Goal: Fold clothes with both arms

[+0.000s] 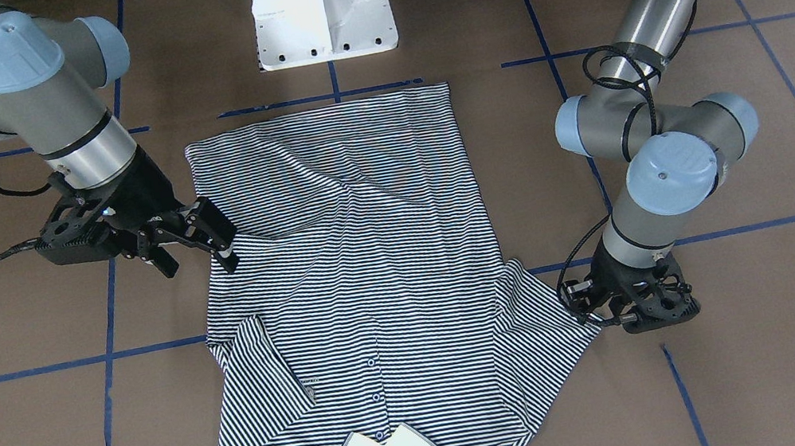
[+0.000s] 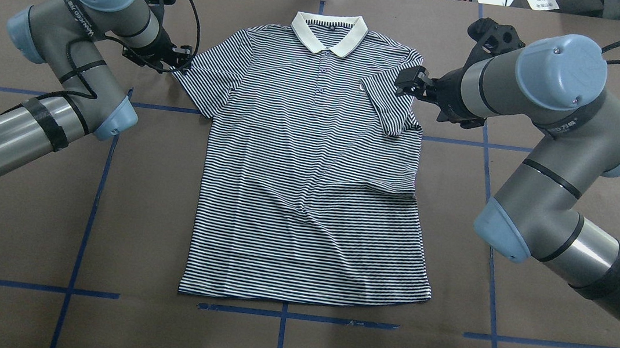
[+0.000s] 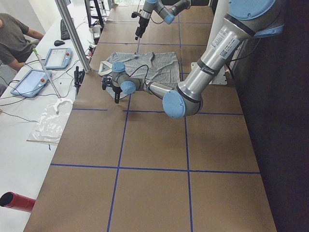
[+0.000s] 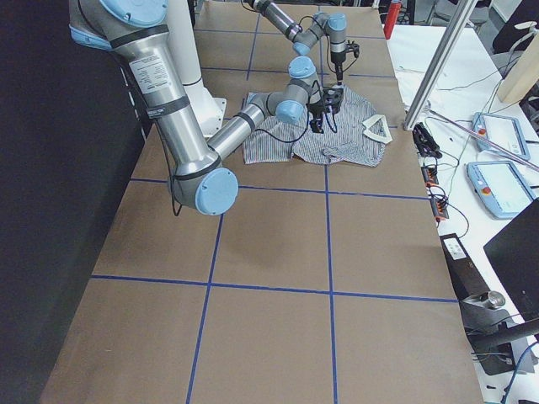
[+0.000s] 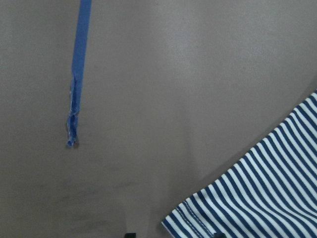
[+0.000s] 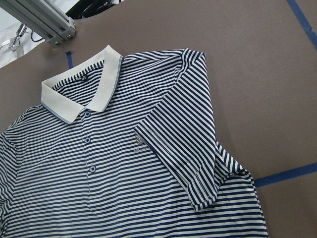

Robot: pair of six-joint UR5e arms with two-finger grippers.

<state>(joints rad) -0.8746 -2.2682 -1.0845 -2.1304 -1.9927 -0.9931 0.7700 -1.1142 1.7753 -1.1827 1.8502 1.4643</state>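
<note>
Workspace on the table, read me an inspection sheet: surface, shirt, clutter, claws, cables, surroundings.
Surface: brown table marked with blue tape lines.
Job's things: striped polo shirt lies flat, front up, collar away from the robot; folded sleeve turned in over the chest, spread sleeve lying out flat.
Clutter: nothing seen.
Grippers: right claw open, raised over the folded sleeve, holding nothing; left claw at the spread sleeve's tip, part open.
Cables: black cables loop along both wrists, off the shirt.
Surroundings: white bench beside the table with tablets and a seated person.
</note>
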